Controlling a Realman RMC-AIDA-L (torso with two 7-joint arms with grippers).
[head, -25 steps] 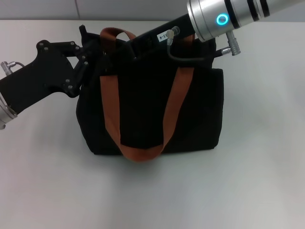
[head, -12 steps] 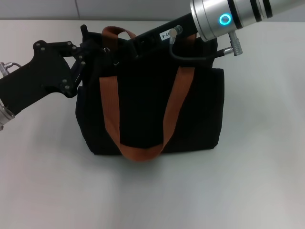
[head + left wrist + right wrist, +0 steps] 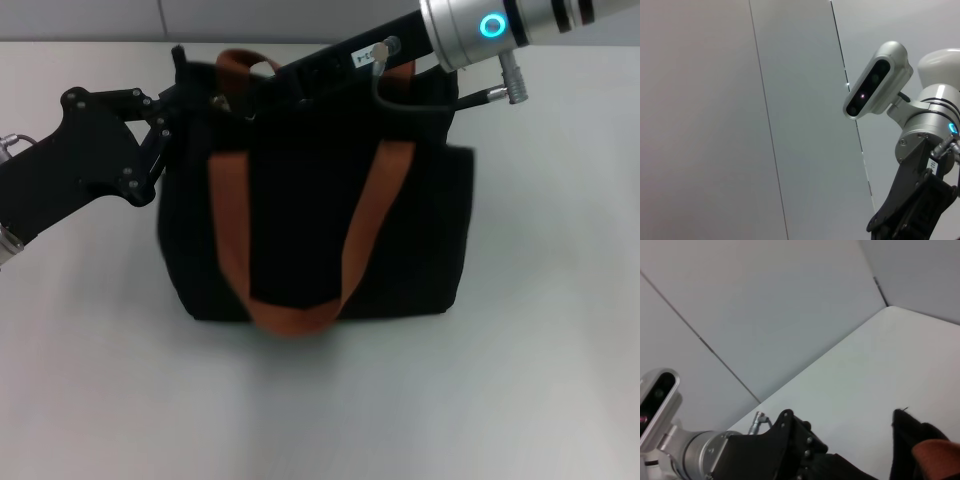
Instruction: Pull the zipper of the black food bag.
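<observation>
The black food bag stands upright in the middle of the white table in the head view, one orange-brown handle hanging down its front. My left gripper is at the bag's top left corner and looks clamped on the fabric there. My right gripper reaches in from the upper right and lies over the bag's top opening, black against black. The zipper pull is hidden among the grippers and fabric. The right wrist view shows the left gripper and the bag's corner.
The white table spreads around the bag on all sides. The right arm's silver forearm with a blue ring light crosses the upper right. The left wrist view shows a wall, the right wrist camera and the right arm.
My right arm has drawn up and to the right along the bag's top. The bag's top and right side have shifted slightly with it. My left gripper has moved slightly, staying at the corner.
</observation>
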